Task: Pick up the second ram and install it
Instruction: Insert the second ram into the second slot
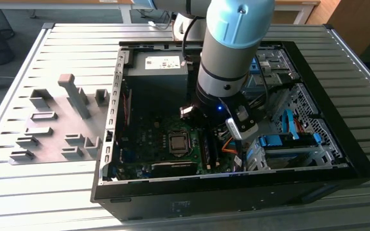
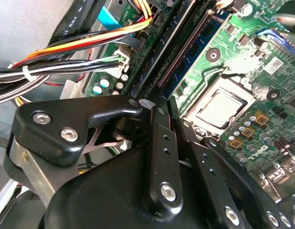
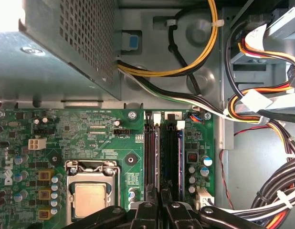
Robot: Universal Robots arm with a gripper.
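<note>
Fingers (image 2: 164, 157) of the gripper (image 3: 160, 210) stand narrow, nearly together, pressing down over the second ram (image 3: 178, 157), which sits edge-up in a motherboard (image 3: 90, 143) socket beside the processor (image 3: 90, 200), directly under the fingertips.

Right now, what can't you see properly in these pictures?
1. Exterior view: the arm covers part of the motherboard.
2. First wrist view: the gripper hides the near ends of the sockets, so I cannot tell whether the second ram is seated.
3. First wrist view: the lower part of the processor's socket is hidden by the gripper.
</note>
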